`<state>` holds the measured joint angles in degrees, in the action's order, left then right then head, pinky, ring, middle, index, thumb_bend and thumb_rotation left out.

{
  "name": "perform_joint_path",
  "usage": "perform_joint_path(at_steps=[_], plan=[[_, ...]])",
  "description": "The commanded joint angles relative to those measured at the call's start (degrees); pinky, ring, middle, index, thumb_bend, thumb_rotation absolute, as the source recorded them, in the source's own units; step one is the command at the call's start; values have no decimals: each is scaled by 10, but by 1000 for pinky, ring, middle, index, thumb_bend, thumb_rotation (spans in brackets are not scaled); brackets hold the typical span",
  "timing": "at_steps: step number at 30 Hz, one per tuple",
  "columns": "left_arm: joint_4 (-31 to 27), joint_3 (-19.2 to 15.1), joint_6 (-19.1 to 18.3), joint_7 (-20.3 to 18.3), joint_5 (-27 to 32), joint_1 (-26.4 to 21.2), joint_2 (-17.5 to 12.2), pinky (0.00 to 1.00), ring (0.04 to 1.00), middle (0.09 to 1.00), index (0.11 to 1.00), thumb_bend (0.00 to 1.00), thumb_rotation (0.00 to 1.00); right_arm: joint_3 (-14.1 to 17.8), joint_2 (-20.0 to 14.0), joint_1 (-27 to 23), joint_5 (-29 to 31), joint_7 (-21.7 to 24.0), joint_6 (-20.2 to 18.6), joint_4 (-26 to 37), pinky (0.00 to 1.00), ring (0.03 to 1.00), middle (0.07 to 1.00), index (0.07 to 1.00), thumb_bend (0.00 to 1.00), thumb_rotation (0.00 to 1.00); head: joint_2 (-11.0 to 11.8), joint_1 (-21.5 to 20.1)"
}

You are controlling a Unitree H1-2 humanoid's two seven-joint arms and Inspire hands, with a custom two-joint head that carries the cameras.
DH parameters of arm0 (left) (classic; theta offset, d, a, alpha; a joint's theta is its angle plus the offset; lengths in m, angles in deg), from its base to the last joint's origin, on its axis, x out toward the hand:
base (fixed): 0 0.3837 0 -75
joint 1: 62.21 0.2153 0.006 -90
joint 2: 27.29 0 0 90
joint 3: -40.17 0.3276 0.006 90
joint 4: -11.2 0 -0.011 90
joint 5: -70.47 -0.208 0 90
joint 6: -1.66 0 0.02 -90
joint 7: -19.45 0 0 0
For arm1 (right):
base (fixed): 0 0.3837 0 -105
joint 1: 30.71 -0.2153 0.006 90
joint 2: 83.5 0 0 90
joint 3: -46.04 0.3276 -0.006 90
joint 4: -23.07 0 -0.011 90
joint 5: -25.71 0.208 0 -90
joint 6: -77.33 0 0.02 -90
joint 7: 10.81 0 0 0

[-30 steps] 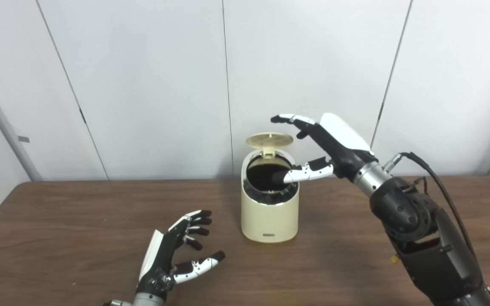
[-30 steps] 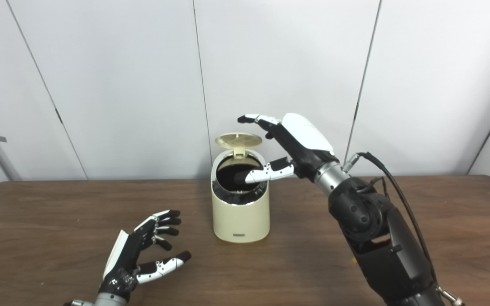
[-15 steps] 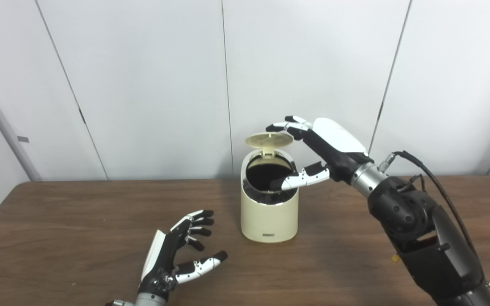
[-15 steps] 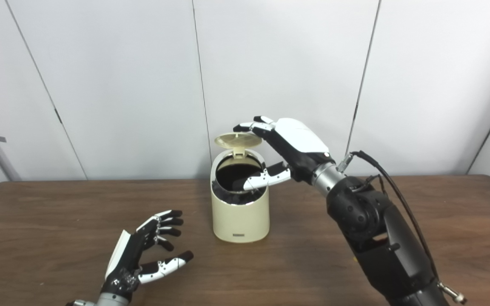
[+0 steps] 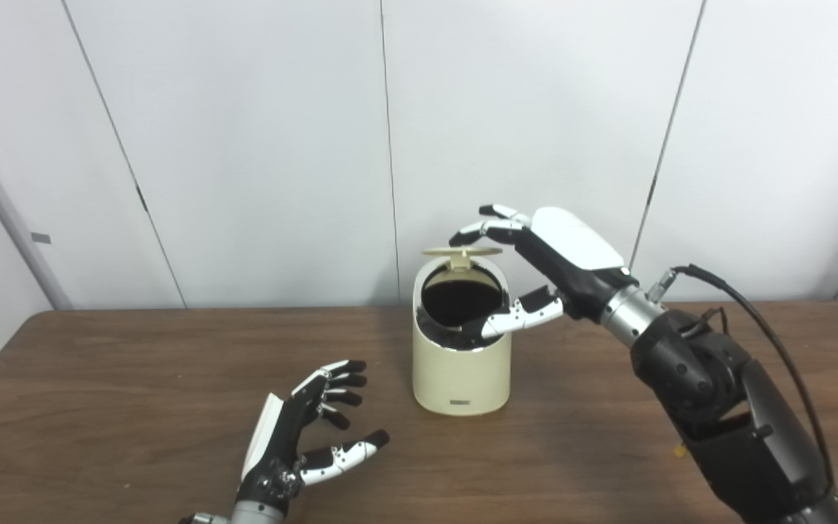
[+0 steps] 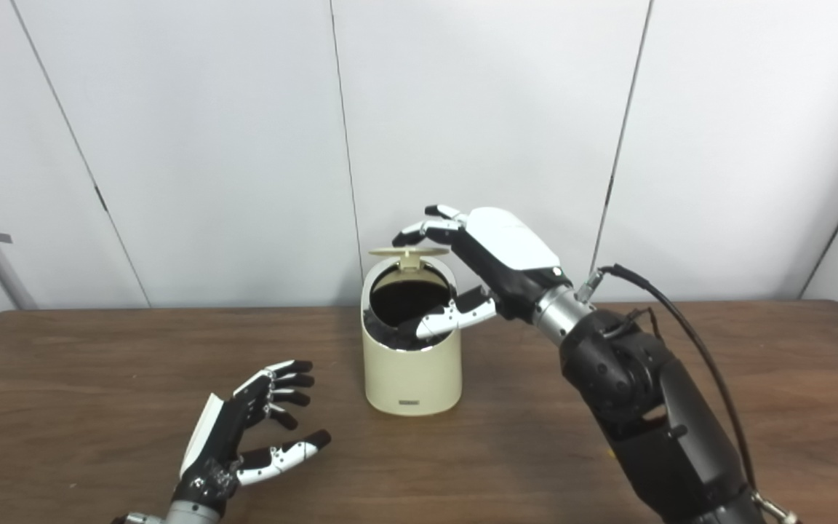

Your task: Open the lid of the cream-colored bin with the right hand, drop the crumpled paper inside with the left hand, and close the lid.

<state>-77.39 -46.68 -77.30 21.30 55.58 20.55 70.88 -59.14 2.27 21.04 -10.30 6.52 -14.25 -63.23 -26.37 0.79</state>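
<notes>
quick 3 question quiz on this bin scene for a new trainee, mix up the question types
1. True or false: the lid of the cream bin is fully shut.
2. Which hand is at the lid? A) left hand B) right hand
3. Fill in: the left hand holds ____.

Key
1. False: the lid is raised on its hinge, near level, and the dark opening shows.
2. B: the right hand has its fingers over the lid and its thumb across the opening.
3. Nothing: it is open above the table.

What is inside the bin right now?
The bin is open, its lid tipped partway down under the right hand. Its inside looks dark; no paper shows, and the bottom is hidden.
</notes>
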Motion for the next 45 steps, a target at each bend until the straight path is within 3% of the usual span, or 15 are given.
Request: perform_joint_path(at_steps=[1,8,13,22,27,36,45], plan=[[-21,-3,8,4,1,-20,0,516,662,736,780,716,116,5,-8,-19,-9,-15,16,26,900,926,748,724,715,507,0,0],[-25,-2,4,5,-3,-19,1,512,660,737,779,710,113,3,-12,-5,-20,-1,13,45,878,887,718,707,700,471,-5,3],[-30,-2,-2,5,-4,-17,2,517,664,737,778,711,115,3,-9,3,-6,16,2,46,914,897,721,702,696,423,-10,4],[-29,-2,-3,5,-3,-16,4,519,668,736,778,710,98,-17,-14,14,-41,16,19,37,924,886,719,709,706,466,-14,7],[-27,0,0,5,-6,-17,5,516,667,737,776,708,98,-20,-11,19,-38,18,24,32,997,890,718,705,721,440,-17,9],[-29,0,-3,5,-7,-16,8,518,670,735,773,715,103,-34,-10,26,-45,24,32,26,976,898,721,716,732,403,-20,11],[-36,0,-9,2,-4,-13,9,526,678,738,771,715,101,-40,-14,32,-46,41,29,35,992,914,734,729,715,439,-25,12]])
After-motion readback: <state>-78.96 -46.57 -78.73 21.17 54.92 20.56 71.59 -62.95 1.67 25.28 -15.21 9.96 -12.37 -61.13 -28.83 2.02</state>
